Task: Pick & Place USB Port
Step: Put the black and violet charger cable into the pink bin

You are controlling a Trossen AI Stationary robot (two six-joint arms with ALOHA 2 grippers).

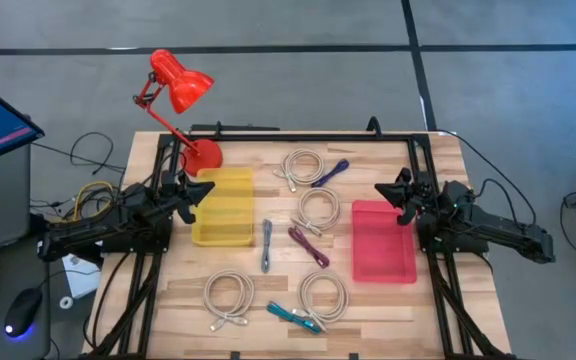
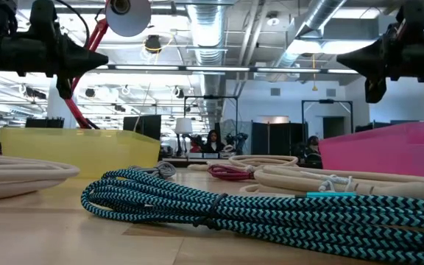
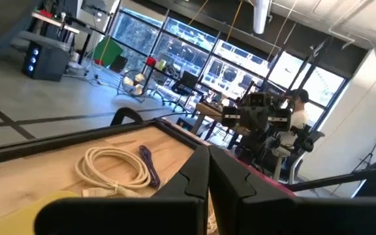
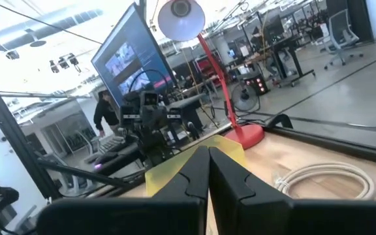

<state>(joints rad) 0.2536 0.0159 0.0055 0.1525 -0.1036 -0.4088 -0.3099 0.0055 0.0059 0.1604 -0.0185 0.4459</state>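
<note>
My left arm lies low along the tabletop's [image 1: 368, 310] left edge, left pincer [image 1: 208, 189] raised over the yellow bin's [image 1: 223, 207] left rim, fingers together, nothing held. My right arm mirrors it at the right edge; right pincer [image 1: 382, 190] hangs above the pink bin's [image 1: 383, 241] upper right corner, fingers together, empty.

Cables lie between the bins: white coils [image 1: 304, 166] and [image 1: 318, 208], purple cable [image 1: 330, 173], grey-blue cable [image 1: 266, 244], magenta cable [image 1: 308, 245]. Near the front edge: white coils [image 1: 228, 297] and [image 1: 324, 295], and a teal cable [image 1: 294, 316]. Red lamp [image 1: 179, 85] stands at the back left corner. Both bins hold nothing.
</note>
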